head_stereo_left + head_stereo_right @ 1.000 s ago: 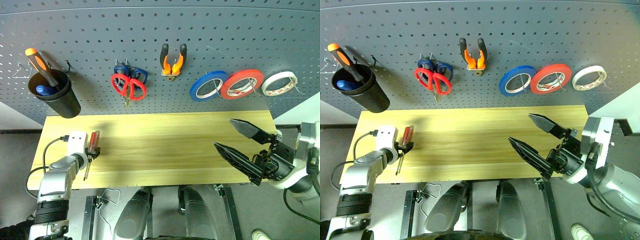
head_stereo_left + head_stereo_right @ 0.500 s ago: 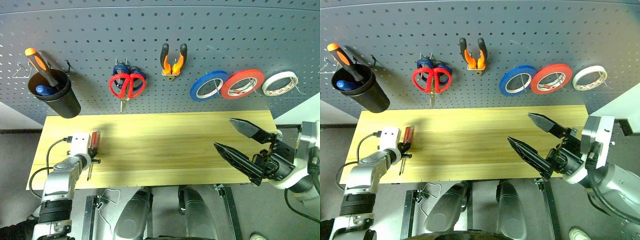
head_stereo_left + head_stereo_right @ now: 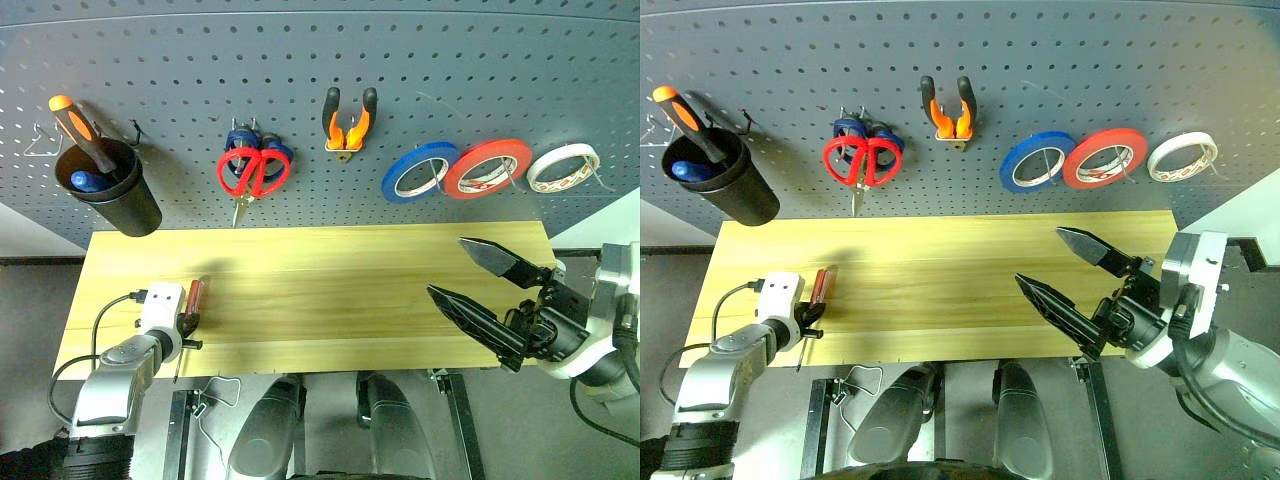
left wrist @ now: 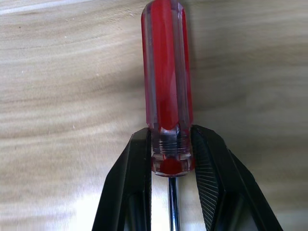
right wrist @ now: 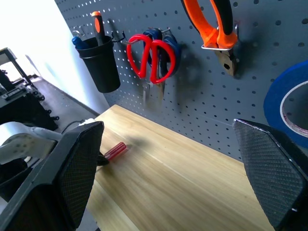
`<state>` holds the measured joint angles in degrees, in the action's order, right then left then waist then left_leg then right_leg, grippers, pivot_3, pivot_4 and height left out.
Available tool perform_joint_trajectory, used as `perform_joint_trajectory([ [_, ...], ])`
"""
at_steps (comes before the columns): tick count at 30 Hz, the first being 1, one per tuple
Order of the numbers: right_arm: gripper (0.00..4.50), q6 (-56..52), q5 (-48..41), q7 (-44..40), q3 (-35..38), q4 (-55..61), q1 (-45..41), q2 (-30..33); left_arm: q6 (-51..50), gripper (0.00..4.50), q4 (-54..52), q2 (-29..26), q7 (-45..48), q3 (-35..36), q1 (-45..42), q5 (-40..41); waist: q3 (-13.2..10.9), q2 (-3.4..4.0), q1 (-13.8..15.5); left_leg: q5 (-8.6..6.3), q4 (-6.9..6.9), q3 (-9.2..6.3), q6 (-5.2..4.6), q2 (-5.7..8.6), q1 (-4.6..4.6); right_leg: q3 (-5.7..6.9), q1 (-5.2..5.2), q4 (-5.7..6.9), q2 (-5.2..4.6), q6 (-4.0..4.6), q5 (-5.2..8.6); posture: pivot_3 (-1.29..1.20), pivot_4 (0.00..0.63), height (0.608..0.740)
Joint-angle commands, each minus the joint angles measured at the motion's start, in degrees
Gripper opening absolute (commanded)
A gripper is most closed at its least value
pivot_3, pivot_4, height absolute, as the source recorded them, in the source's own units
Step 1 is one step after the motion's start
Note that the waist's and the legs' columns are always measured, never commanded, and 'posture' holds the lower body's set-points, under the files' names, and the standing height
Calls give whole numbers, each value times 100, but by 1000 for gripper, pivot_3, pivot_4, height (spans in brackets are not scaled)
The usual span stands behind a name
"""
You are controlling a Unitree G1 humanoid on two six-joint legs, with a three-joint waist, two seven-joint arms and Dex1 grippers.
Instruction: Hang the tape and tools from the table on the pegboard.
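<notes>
Left gripper (image 4: 171,166) clamped on the small screwdriver (image 4: 167,72) only at its collar, handle jutting ahead flat on the bench (image 3: 330,280): could pivot or slip on lift; right gripper (image 3: 478,283) idle, wide open.

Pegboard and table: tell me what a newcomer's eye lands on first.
The dark grey pegboard draws the eye first, with the red-handled scissors, the orange-and-black pliers and three tape rolls hanging in a row. Next comes the left hand at the left end of the yellow wood table, shut on the red-handled screwdriver. The right hand stands wide open over the table's right end.
</notes>
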<state>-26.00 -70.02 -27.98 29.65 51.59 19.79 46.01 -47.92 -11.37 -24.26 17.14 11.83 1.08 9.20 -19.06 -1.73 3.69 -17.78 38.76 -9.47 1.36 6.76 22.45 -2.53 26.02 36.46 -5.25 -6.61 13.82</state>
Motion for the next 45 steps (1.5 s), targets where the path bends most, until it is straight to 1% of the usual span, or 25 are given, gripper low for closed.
perform_joint_trajectory([
  [1,4500,100,-118,-101,68,195,19,-56,-125,845,-740,35,-7,-175,222,47,0,1,0,1,-1,0,1,-1,0,0,-2,-5,0,0,0,8,347,727],
  [6,4500,75,-278,-343,135,348,281,-39,-377,845,-1345,85,-45,-385,282,100,0,1,4,3,-13,1,6,-1,1,1,-7,-26,0,-2,-1,13,344,727],
  [13,4500,-55,378,-464,-148,430,554,54,-415,845,-1653,80,-44,-569,121,162,0,0,2,8,-46,5,13,-3,-5,4,2,-34,1,-1,-1,14,344,727],
  [16,4500,-38,626,-487,-353,406,549,-32,-189,845,-1842,23,-33,-762,83,66,0,0,2,9,-50,6,16,-4,-5,4,5,-34,2,-1,-1,16,342,727],
  [20,4500,22,695,-548,-385,366,542,-100,57,845,-2131,-34,-13,-1026,146,-14,0,0,7,9,-51,7,16,-4,-4,3,6,-36,2,-1,-1,18,339,727],
  [28,4500,-8,823,-636,-531,354,495,-136,1181,845,-2350,-168,-76,-1458,373,-546,1,0,10,9,-52,7,16,-5,-4,3,5,-37,2,-1,-1,22,329,727],
  [30,4500,-30,965,-618,-712,361,449,-150,1356,845,-2443,-133,-81,-1494,420,-596,1,0,13,9,-52,8,16,-5,-4,3,5,-37,2,-1,-1,23,327,727],
  [33,4500,-112,1483,-607,-1259,374,355,-116,1827,845,-2525,-160,-99,-1586,452,-801,1,-1,11,9,-52,8,16,-5,-4,2,6,-37,2,-1,-1,29,322,727],
  [35,4500,-67,1505,-586,-1373,368,260,-183,2021,845,-2520,-200,-58,-1622,477,-881,2,0,13,10,-53,8,17,-5,-4,3,7,-37,2,-1,-1,31,320,727],
  [38,4500,3,1296,-538,-1287,393,67,-232,2645,845,-2479,-375,4,-1672,573,-1176,2,0,3,10,-52,9,17,-5,-5,3,6,-37,2,-1,-1,32,320,727],
  [45,4500,40,930,-533,-960,432,-106,-205,3485,845,-2497,-329,-124,-1645,817,-1534,3,-1,16,10,-53,10,17,-5,-4,2,6,-38,2,0,-2,32,311,727],
])
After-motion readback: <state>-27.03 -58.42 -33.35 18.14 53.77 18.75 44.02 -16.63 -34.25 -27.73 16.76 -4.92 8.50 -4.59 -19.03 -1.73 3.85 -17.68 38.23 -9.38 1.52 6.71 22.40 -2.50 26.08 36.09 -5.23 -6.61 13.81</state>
